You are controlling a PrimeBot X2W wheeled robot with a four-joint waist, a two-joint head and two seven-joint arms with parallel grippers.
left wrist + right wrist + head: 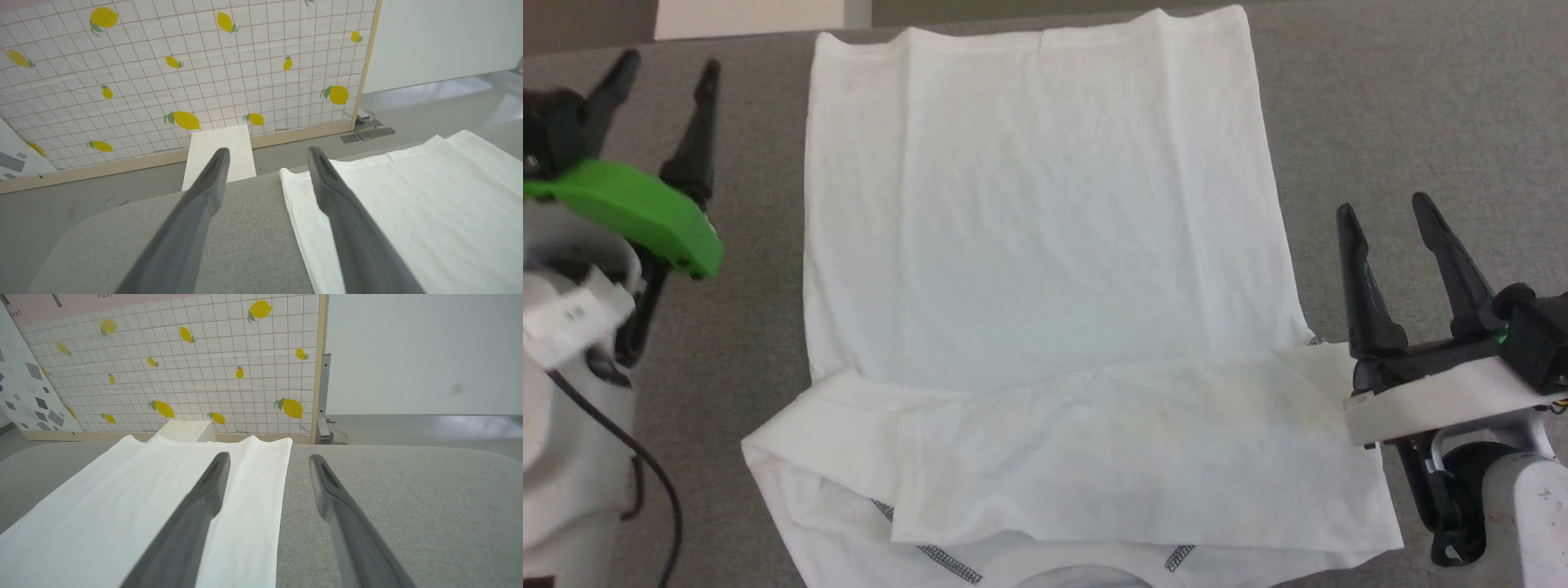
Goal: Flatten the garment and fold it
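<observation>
The sleeve is folded across the shirt, which lies flat on the bench, the left hand and right hand hang wide open holding nothing, and the big folds look still to do

A: Garment?
B: White, soft, spread flat on the grey surface, hem at far edge.
A: Near end?
B: Sleeve folded crosswise over the shoulders; grey-black stitching peeks out beneath.
</observation>
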